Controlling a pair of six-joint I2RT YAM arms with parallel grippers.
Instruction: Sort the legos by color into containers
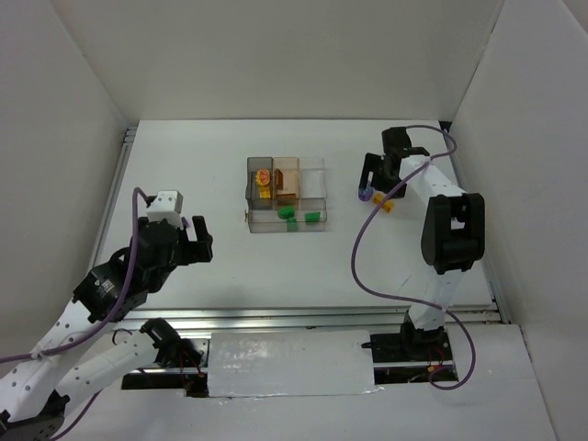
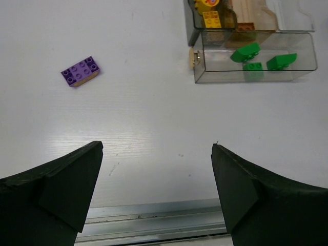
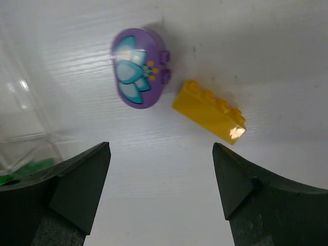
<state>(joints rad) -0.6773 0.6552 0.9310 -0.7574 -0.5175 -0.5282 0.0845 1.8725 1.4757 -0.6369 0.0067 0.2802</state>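
Observation:
The clear divided tray [image 1: 326, 209] stands at mid table. Its long front compartment holds three green bricks [image 2: 245, 52]. The grey compartment holds yellow pieces [image 2: 211, 19] and the tan one an orange-brown brick [image 1: 287, 188]. My left gripper [image 2: 156, 147] is open and empty, high over the table, left of the tray [image 2: 307, 56]. A purple brick [image 2: 80, 71] lies ahead of it to the left. My right gripper [image 3: 161, 147] is open and empty, just short of a purple oval flower piece [image 3: 139, 68] and a yellow brick [image 3: 209, 111], right of the tray.
White walls close in the table on the left, back and right. An aluminium rail [image 2: 154, 220] runs along the near edge. The right arm's purple cable [image 1: 363, 266] loops over the table. The tray's clear wall [image 3: 20, 102] shows left of my right gripper.

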